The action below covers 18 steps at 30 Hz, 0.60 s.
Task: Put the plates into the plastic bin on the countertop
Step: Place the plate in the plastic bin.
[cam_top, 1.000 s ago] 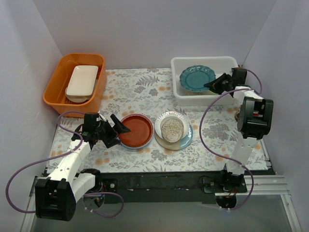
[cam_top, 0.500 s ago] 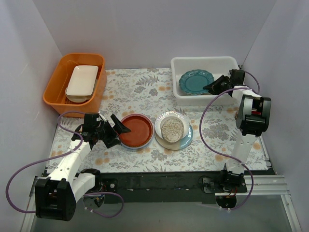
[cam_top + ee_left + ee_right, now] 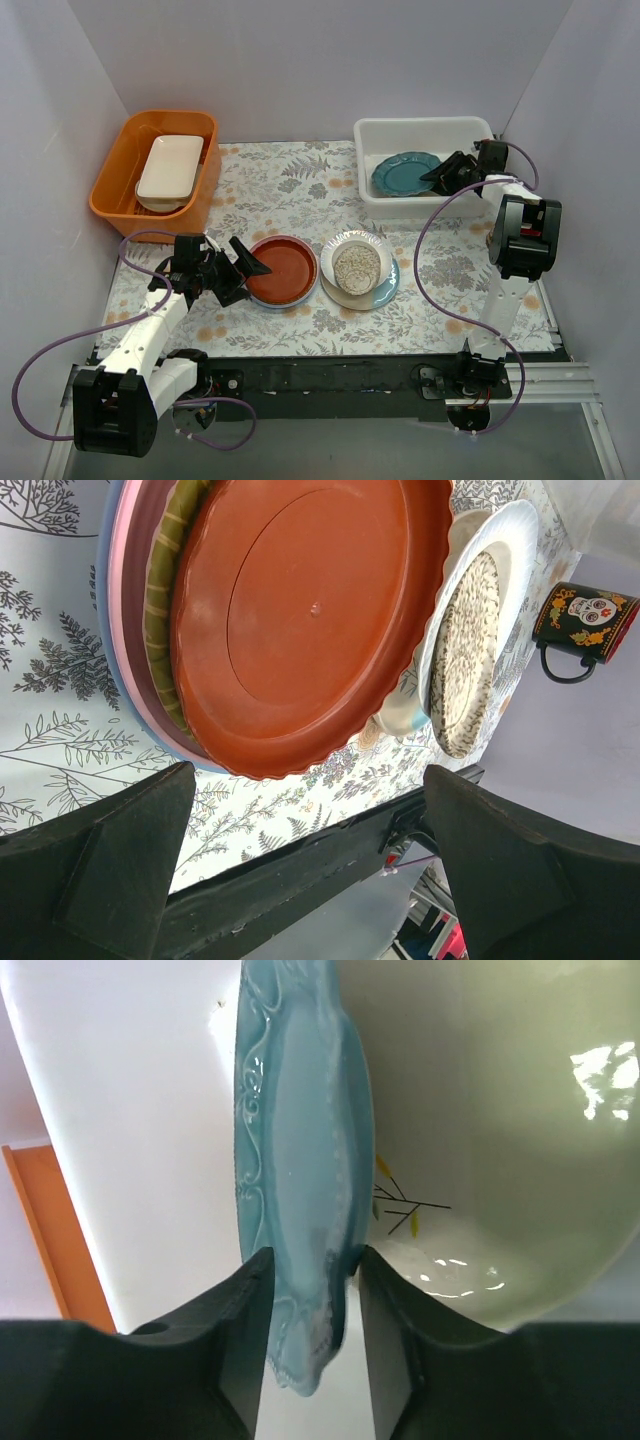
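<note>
Teal plate (image 3: 403,173) now lies flatter in the plastic bin (image 3: 372,140) over a cream plate (image 3: 500,1160), so it's basically delivered; right gripper (image 3: 315,1260) straddles its rim, clamped or not unclear; left gripper (image 3: 305,860) wide open.

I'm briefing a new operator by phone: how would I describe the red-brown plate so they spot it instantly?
On the leaf-print countertop, two plate stacks sit side by side near the middle. The red-brown plate tops the left one, right by the open left gripper. Unlike the white-rimmed speckled plate beside it, it is one plain rusty colour.
</note>
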Motion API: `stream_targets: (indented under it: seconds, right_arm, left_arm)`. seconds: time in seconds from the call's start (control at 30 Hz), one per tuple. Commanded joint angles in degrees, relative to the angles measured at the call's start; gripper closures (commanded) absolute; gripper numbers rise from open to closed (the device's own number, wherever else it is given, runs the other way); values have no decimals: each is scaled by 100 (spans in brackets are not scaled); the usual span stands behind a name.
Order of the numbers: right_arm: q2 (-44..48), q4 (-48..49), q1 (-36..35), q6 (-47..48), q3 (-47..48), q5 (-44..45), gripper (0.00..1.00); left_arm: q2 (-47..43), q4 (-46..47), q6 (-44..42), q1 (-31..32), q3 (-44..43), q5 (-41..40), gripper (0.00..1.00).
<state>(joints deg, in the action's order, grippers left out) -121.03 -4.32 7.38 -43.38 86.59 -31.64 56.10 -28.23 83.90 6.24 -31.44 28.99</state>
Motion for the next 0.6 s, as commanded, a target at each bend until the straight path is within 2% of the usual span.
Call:
stream_targets:
  seconds: [0.0, 0.17, 0.43, 0.57]
  right_arm:
    - [176, 54, -8, 250, 254, -98, 50]
    - [264, 45, 1, 259, 148, -27, 47]
    - [449, -104, 71, 496, -37, 228, 36]
    - [615, -253, 124, 628, -98, 386, 27]
  left_arm:
    - [-64, -16, -58, 26, -46, 80, 2]
    - [-108, -51, -58, 26, -64, 89, 2]
    - [-143, -95, -58, 26, -125, 71, 2]
    - [-152, -104, -49, 26, -160, 98, 2]
